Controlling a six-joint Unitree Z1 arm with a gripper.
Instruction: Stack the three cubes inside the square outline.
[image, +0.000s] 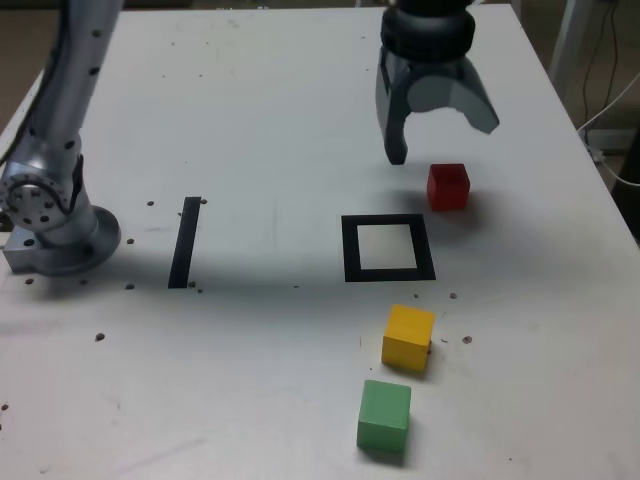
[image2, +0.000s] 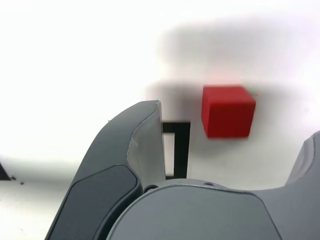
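The grey two-fingered gripper (image: 440, 135) is hanging with jaws spread wide, empty, above the white table (image: 260, 130). The small matte red cube (image: 447, 186) is sitting just beyond the thick black square outline (image: 388, 248); the matte yellow cube (image: 408, 337) and matte green cube (image: 384, 415) are lying on its nearer side.

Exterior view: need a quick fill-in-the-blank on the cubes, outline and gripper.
1. The gripper hangs open above the table, nearest the ____ cube.
2. The square outline holds ____ cubes.
3. The yellow cube lies between the outline and the ____ cube.
4. No cube is ____ on another.

Missing words: red; no; green; stacked
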